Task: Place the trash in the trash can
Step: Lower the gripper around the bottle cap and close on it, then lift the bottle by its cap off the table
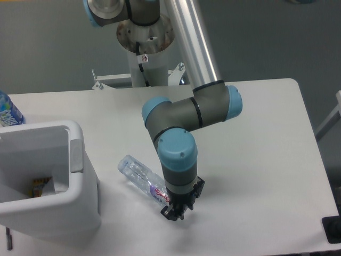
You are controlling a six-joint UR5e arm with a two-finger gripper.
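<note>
Gripper (175, 213) down at the bottle's label end, low over the table (256, 160).
Clear crushed bottle (139, 178) has its purple-pink label end tucked under the wrist; can't tell if the gripper is closed on it, fingers too dark & small. Grey trash can (74, 160) sits just left of the bottle, something yellow & white inside. Blue-labelled bottle (7, 111) at far left edge, behind the can.
</note>
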